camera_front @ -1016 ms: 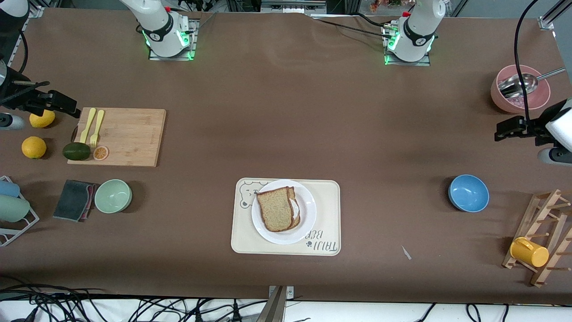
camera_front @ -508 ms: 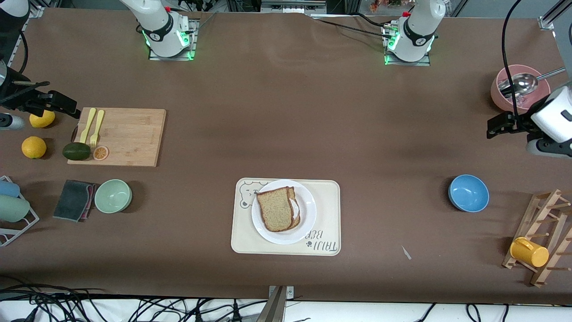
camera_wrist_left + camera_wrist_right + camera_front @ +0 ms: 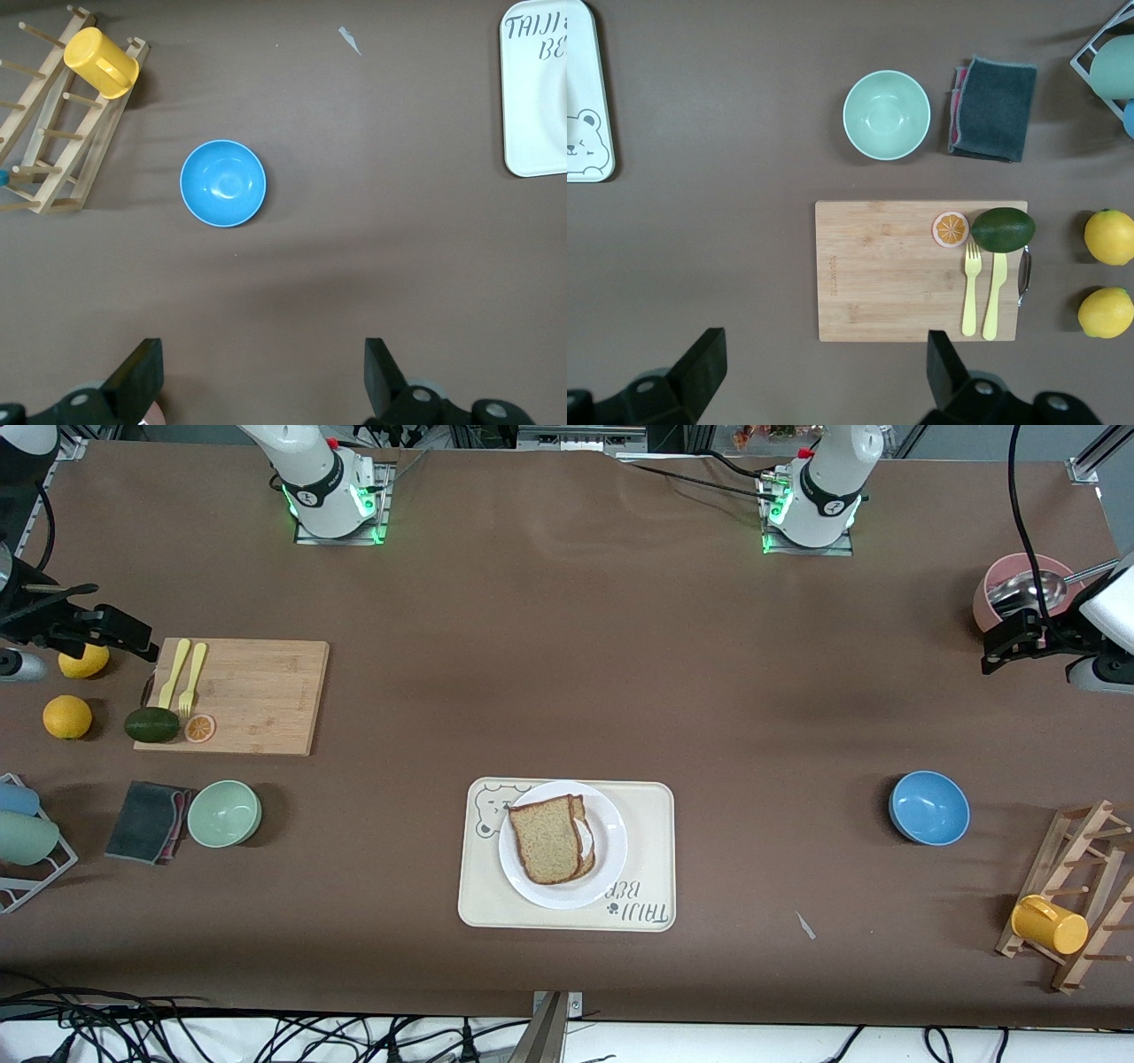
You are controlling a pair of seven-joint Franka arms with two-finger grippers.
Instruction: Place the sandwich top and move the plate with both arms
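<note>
From the front we see our left end effector (image 3: 997, 657) has swung up over the pink bowl (image 3: 992, 602), bread (image 3: 544, 839) resting on the plate (image 3: 609, 841) mid-counter, while both wrist views show fingers spread wide, the right end effector (image 3: 124, 638) waiting.

The bread slice (image 3: 545, 839) lies on the white plate (image 3: 609, 841), which sits on the tray (image 3: 651, 815); both claws hang at the surface's ends.
</note>
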